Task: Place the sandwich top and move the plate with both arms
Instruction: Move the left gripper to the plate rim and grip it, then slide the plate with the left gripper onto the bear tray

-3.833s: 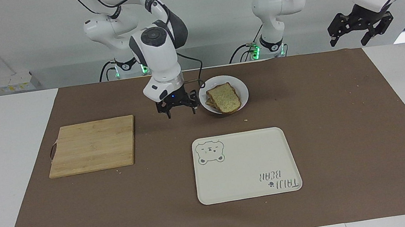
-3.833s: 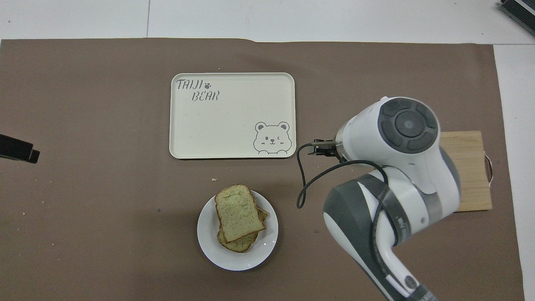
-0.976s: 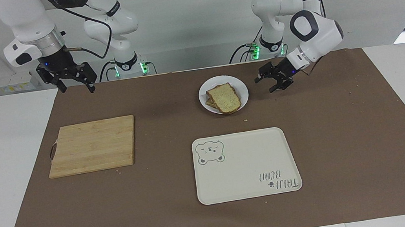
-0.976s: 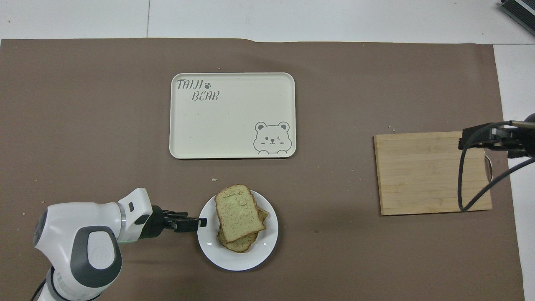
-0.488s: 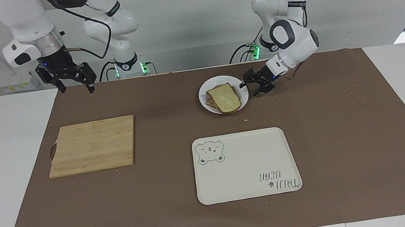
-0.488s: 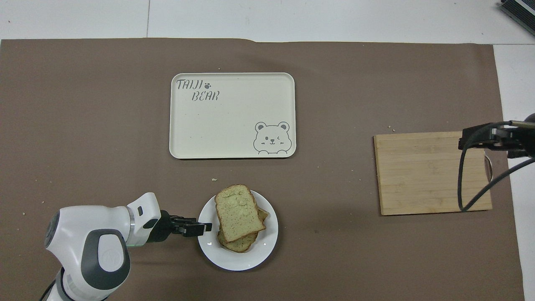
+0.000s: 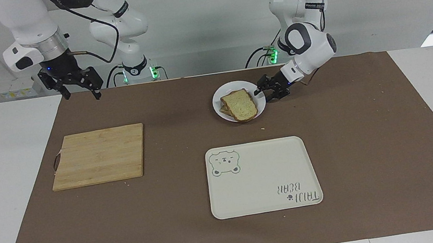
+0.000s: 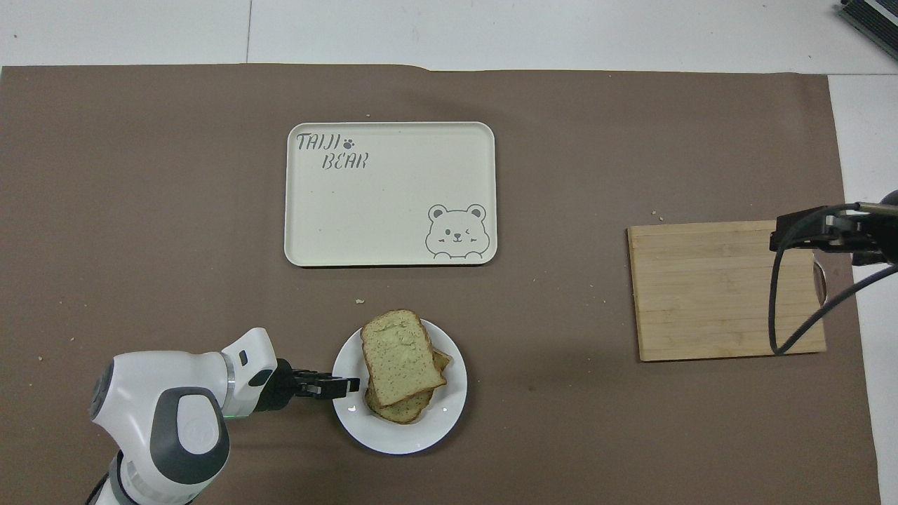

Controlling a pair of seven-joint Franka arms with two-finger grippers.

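Closing in on the small round glossy white plate, the left gripper has travelled a short way within the last second. It was apart from the plate, toward the left arm's end of the table, and now it lies at the rim, at about three o'clock of the plate in the facing view and nine o'clock in the overhead view. It comes in low and at a slant, and its tip overlaps the white rim. Whether it already pinches the rim or only stands around it, I cannot tell.

The sandwich top, a pale speckled bread slice with brown crust, has not moved. It lies on the plate over a darker toasted slice, a little turned against it, so I judge the first part of the task as done.

The right gripper has moved up and aside and is now still, high over the edge of the brown paper mat, at about twelve o'clock of the light wooden cutting board, with its jaws spread and nothing between them. This arm waits.

The cream rectangular tray with a bear drawing lies at six o'clock of the plate in the facing view. I think moving the plate is the step now beginning, and only one arm has reached the rim.
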